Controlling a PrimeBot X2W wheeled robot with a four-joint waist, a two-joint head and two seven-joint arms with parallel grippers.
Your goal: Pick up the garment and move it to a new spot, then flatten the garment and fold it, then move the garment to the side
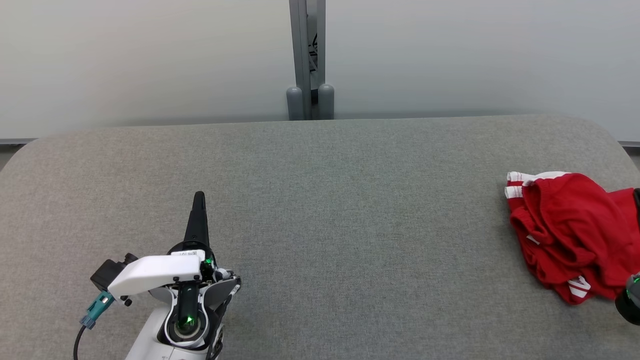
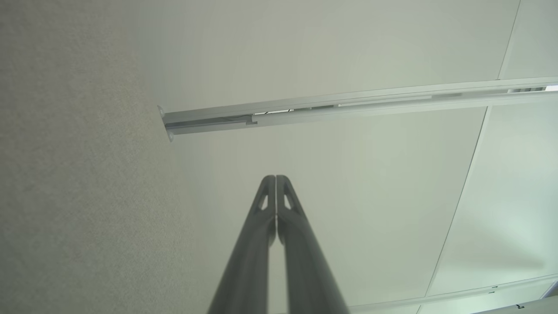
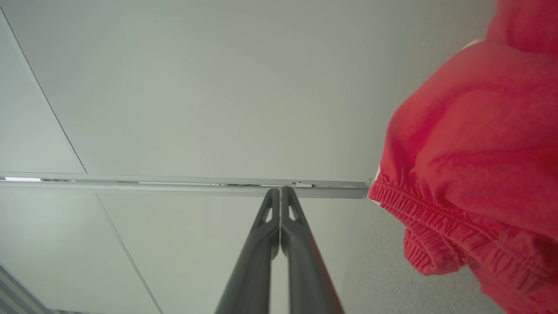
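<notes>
The garment [image 1: 570, 235] is a crumpled red piece with white stripes and an elastic hem, lying on the grey table [image 1: 320, 210] at its far right. In the right wrist view my right gripper [image 3: 279, 190] is shut and empty, with the garment [image 3: 471, 152] bunched close beside its fingers on the right, apart from them. That arm's wrist [image 1: 631, 299] shows at the right edge of the head view, next to the cloth. My left gripper [image 1: 199, 196] rests shut and empty over the table's near left, far from the garment; its closed fingers [image 2: 275, 179] point towards the back wall.
A grey metal post [image 1: 306, 60] with two rounded feet stands behind the table's far edge against a pale wall. The table's corners are rounded. A rail [image 2: 348, 107] runs along the wall panels.
</notes>
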